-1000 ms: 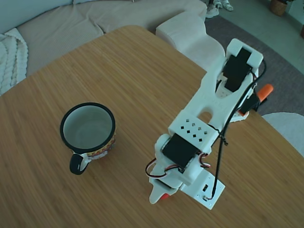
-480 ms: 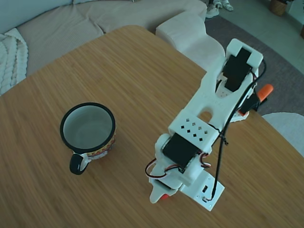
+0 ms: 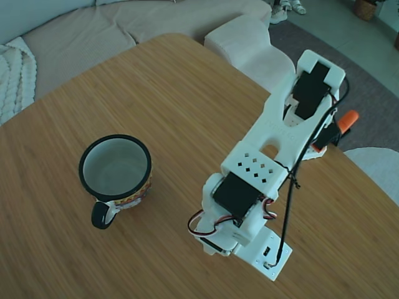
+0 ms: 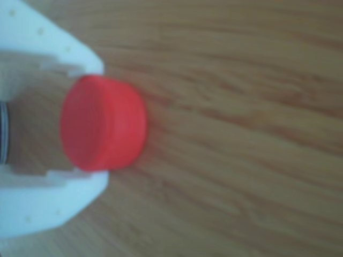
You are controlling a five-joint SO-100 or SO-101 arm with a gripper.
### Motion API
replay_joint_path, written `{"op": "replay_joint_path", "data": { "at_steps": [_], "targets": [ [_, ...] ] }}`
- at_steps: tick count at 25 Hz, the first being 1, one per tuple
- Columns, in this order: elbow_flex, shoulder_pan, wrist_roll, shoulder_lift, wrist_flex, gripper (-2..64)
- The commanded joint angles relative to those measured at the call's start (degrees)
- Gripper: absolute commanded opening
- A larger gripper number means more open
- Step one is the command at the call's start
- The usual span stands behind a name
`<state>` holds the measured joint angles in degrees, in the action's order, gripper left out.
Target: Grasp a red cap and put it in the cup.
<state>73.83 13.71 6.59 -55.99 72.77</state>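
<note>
The red cap fills the left of the other view, a bright red disc seen side-on just above the wooden tabletop. My gripper is shut on it, one white finger above and one below as that view shows them. In the fixed view the cap is hidden under the white wrist, low and right of centre. The cup, a white mug with a black rim and black handle, stands upright and empty to the left of the arm, well apart from it.
The round wooden table ends close behind the arm base. An orange arm part sticks out at the right. A beige sofa and a pale cushion lie beyond the far edge.
The wrist has shifted slightly. The white fingertip and the red cap that showed below it before are now covered by the arm in the fixed view. The cup has not moved.
</note>
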Motion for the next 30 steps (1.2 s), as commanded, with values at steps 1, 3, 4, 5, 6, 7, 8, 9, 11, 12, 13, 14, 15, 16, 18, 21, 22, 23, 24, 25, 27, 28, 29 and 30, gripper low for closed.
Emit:
{"op": "replay_joint_path", "data": {
  "at_steps": [1,3,4,5,6,7,8,9,11,12,13,14,15,16,18,21,22,23,24,25,27,28,29,30],
  "targets": [
    [0.00,-0.79,-0.70,-0.44,0.00,-0.5],
    [-0.62,-1.58,-0.70,-0.62,0.00,-0.5],
    [-1.58,-2.11,-0.70,-0.62,0.53,-0.5],
    [-2.46,-2.90,-0.70,-0.62,0.88,-0.5],
    [-3.08,-3.60,-0.70,-0.62,1.05,-0.5],
    [-3.78,-4.04,-0.70,-0.70,1.67,-0.5],
    [-4.66,-4.22,-0.70,-0.88,2.46,-0.5],
    [-5.19,-4.39,-0.70,-1.58,3.34,-0.5],
    [-5.45,-4.92,-0.70,-4.13,3.87,-0.5],
    [-5.36,-5.27,-0.70,-5.54,4.04,-0.5],
    [-5.10,-5.63,-0.70,-6.94,4.04,-0.5],
    [-4.83,-5.80,-0.70,-8.26,4.13,-0.5],
    [-4.57,-6.15,-0.70,-9.49,4.22,-0.5],
    [-4.39,-6.59,-0.70,-10.63,4.92,-0.5],
    [-4.13,-7.21,-0.62,-12.92,5.63,-0.5],
    [-4.04,-8.26,-0.62,-16.35,5.80,-0.5],
    [-4.04,-8.44,-0.62,-17.49,6.15,-0.5],
    [-4.13,-8.88,-0.53,-18.81,6.77,-0.5],
    [-4.13,-9.32,-0.44,-20.13,6.94,-0.5],
    [-4.13,-10.11,-0.44,-21.80,6.94,-0.5],
    [-4.13,-12.04,-0.44,-25.75,6.94,-0.5],
    [-4.04,-13.01,-0.35,-27.95,6.94,-0.5],
    [-4.04,-13.97,-0.35,-30.32,6.94,-0.5],
    [-4.04,-14.85,-0.35,-32.78,6.94,-0.6]
  ]
}}
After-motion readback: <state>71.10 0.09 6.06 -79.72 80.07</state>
